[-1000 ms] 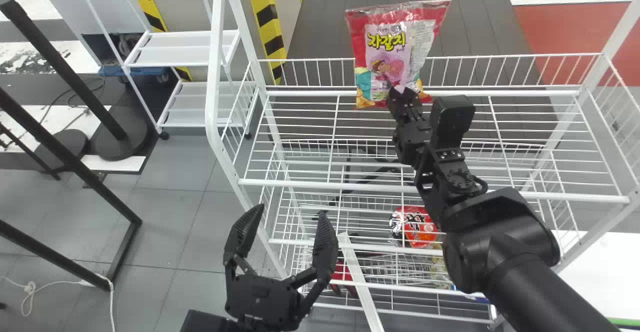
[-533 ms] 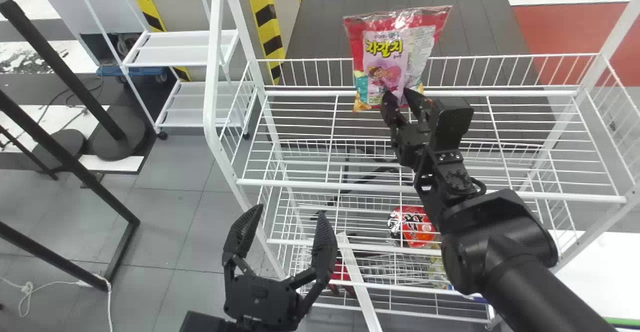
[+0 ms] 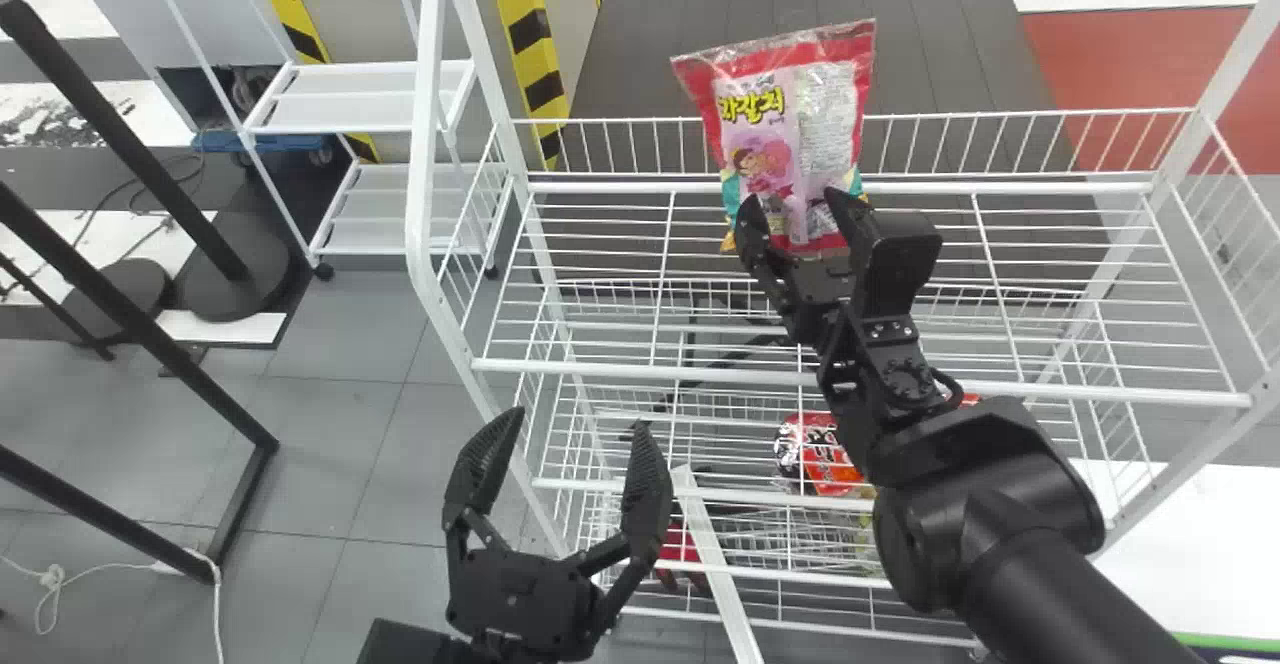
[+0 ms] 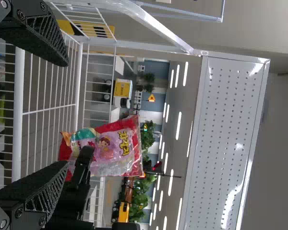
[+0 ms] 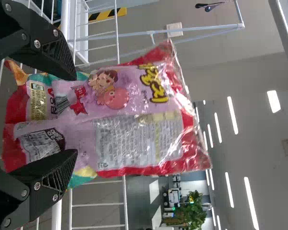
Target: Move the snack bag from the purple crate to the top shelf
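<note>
Letting go of the snack bag (image 3: 790, 124) on the top shelf (image 3: 600, 370) looks to be the step in hand. My right tool (image 3: 798, 214) is spread wide around the bag's lower part, one finger to each side, and I judge it has no firm hold. The bag is upright at the shelf's back rail (image 3: 1000, 187), its top rising above the wires. My left tool (image 3: 578, 424) waits wide open and empty near the shelf's front left post.

Next I should draw the right tool straight back, fingers kept apart, so neither drags the bag over; then check that it stands or leans by itself. The task seems nearly done.

Some of this I can't settle. My fingers cover parts of the bag's lower sides, so I cannot tell whether either touches it, or whether its bottom rests fully on the wires. Nor can I tell if it leans on the rail. Lower down, a red packet (image 3: 815, 454) is partly hidden by wires and my right arm.
</note>
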Controlling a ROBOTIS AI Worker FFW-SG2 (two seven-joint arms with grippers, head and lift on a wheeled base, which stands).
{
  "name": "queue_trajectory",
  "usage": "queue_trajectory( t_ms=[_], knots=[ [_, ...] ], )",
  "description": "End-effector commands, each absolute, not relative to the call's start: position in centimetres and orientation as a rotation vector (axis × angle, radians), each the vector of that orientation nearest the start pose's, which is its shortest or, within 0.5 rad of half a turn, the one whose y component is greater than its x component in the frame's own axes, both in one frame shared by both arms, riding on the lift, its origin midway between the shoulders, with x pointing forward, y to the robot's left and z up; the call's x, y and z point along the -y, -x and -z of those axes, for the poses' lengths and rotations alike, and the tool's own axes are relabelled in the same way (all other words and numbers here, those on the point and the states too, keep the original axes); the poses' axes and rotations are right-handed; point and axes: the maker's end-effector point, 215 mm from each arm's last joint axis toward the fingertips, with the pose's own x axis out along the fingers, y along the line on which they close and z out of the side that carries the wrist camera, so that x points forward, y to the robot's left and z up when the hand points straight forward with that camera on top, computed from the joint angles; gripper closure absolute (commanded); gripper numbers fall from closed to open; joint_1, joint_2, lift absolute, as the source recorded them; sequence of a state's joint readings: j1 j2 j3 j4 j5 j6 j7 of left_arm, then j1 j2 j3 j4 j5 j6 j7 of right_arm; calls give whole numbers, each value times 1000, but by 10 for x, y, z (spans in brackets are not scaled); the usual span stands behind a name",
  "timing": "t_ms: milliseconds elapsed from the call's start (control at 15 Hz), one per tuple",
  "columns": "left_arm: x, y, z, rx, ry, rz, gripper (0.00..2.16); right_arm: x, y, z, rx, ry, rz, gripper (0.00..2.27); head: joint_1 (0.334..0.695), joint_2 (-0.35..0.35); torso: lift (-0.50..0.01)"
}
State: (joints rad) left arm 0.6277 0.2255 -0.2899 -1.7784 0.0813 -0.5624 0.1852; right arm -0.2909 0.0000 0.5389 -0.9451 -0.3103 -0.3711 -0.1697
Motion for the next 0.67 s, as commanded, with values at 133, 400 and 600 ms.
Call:
queue_trajectory(
  t_ms=[133,400,600],
  knots=[
    [-156,-352,381,87,87,134,83,4,-591,405,-19,-147,-273,360,695,155,-1],
    [-158,-352,382,85,86,129,83,-19,-567,396,-35,-155,-305,360,695,181,-1],
    [-159,-352,383,85,85,128,83,-46,-549,355,-44,-181,-336,360,695,218,-1]
  ],
)
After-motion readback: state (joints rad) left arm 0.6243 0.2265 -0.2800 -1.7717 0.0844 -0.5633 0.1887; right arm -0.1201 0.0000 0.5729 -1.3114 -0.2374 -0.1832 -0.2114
